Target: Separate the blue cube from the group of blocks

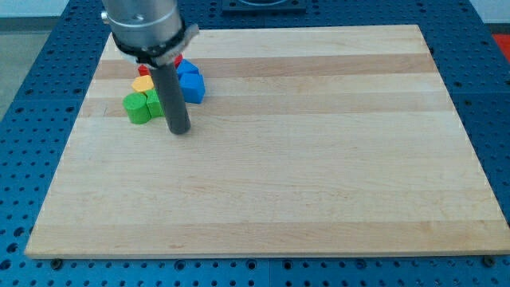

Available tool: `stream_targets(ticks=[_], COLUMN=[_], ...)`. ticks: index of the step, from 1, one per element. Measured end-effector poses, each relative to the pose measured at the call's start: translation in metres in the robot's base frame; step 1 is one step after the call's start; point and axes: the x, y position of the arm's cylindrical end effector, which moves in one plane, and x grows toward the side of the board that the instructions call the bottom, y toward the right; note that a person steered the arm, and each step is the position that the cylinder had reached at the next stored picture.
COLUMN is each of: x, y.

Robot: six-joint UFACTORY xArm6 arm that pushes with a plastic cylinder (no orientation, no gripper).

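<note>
A tight group of blocks sits near the board's top left. The blue cube (194,88) is at the group's right side, with another blue block (188,71) just above it. A red block (178,61) shows at the top, partly hidden by the arm. A yellow block (143,83) lies at the left. Two green blocks (137,108) (154,102) sit at the bottom left. My tip (180,130) rests on the board just below the group, right of the green blocks and below-left of the blue cube. The rod hides the middle of the group.
The wooden board (319,159) lies on a blue perforated table (24,119). The arm's grey body (145,28) hangs over the board's top left edge.
</note>
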Motion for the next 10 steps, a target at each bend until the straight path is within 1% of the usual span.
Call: stream_targets(ticks=[1,2,4,5,7,8,9,10], x=[0.073,0.076,0.077,0.035,-0.057,-0.088,-0.081,-0.075], y=[0.018,0.018,-0.101,-0.114,-0.114,-0.1,-0.032,0.051])
